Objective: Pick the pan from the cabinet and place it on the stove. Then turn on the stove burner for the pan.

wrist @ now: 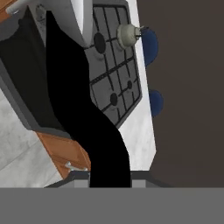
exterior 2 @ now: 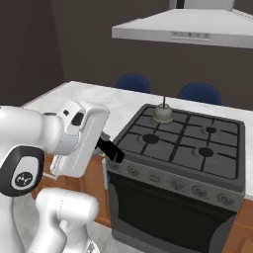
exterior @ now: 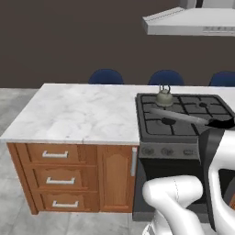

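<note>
My gripper is shut on the curved black handle of the pan. In the hand view the handle runs up from the fingers to the shiny steel bowl at the top left. The left base view shows the pan edge-on as a thin silver strip, held in the air in front of the stove. From the right base view, the white hand covers the bowl and the handle juts out of the gripper by the front left corner of the stove. A wooden cabinet is in view.
A small grey-green kettle stands on the back left burner. Knobs line the stove's front above the oven door. White marble counter lies left of the stove over wooden drawers. A range hood hangs overhead. Blue chairs stand behind.
</note>
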